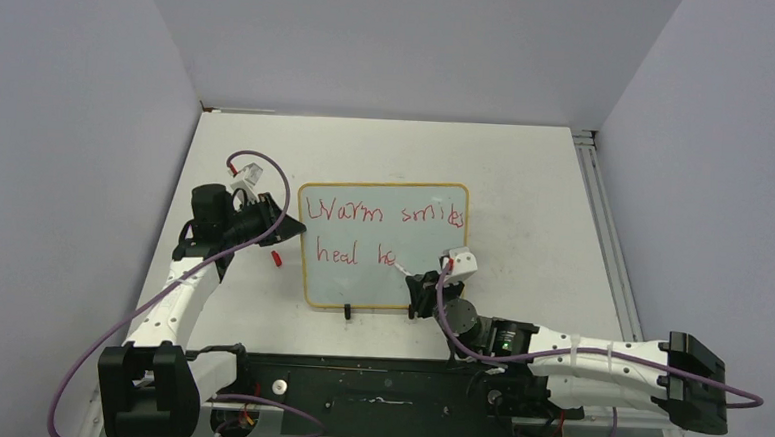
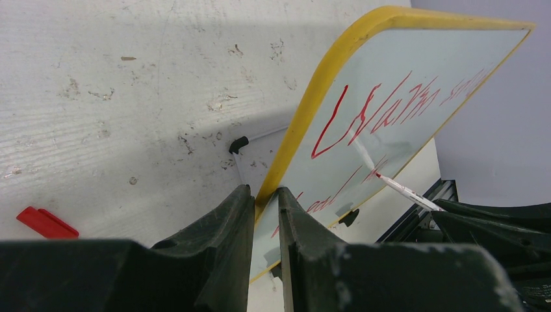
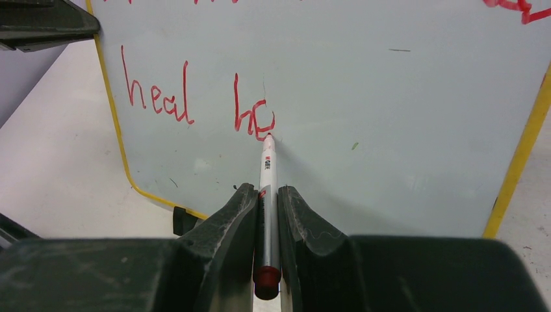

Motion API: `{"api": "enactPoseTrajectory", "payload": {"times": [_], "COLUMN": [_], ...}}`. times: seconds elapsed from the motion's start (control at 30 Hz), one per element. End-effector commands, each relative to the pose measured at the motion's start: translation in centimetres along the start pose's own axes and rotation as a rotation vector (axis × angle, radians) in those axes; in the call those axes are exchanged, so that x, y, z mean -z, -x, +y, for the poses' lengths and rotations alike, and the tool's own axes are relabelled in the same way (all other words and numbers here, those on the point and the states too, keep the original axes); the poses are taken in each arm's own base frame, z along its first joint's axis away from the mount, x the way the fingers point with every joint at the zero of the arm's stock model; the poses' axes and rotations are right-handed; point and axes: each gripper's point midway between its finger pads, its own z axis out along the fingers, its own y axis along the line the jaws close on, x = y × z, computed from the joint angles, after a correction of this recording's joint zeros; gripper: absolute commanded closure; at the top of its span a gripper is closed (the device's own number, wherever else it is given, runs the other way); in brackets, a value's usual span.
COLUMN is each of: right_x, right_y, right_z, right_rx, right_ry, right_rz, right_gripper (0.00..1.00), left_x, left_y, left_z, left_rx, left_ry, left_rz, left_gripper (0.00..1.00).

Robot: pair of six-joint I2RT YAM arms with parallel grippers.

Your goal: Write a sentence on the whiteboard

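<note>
My left gripper (image 2: 265, 193): jaws narrow, pinching yellow frame at left edge of whiteboard (image 1: 402, 241).
My right gripper (image 3: 265, 190): jaws near closed, clamping marker (image 3: 267, 166); tip touches board at end of "he".
Whiteboard: centre of top view, on table (image 1: 544, 207), black feet at lower edge.
Sentence (image 1: 342, 213): red, two lines, "Warm smiles" over "heal he".
Red cap (image 1: 276, 259): on table, just left of board.

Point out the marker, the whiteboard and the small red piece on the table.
marker (image 3: 267, 168): right wrist view, its white barrel.
whiteboard (image 1: 375, 288): top external view, its bare lower surface.
small red piece (image 2: 47, 223): left wrist view, its middle.
</note>
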Motion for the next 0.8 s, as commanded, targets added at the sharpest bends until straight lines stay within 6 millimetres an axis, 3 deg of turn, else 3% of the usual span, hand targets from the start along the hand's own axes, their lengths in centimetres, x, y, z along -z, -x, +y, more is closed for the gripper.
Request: {"api": "enactPoseTrajectory", "payload": {"times": [0.0, 0.23, 0.77], "right_x": [0.4, 0.8, 0.5], "right_y": [2.8, 4.8, 3.8], "right_z": [0.7, 1.0, -0.9], "right_rx": [-0.019, -0.043, -0.012], "right_ry": [0.020, 0.028, -0.064], "right_rz": [-0.069, -0.113, -0.090], "right_gripper": [0.95, 0.95, 0.95], "left_x": [0.4, 0.4, 0.3], "left_y": [2.0, 2.0, 1.9], "left_z": [-1.4, -1.4, -1.4], "left_rx": [-0.065, -0.066, -0.064], "left_ry": [-0.028, -0.026, -0.026], "left_rz": [-0.046, -0.048, -0.045], "left_gripper": [0.81, 0.81, 0.81]}}
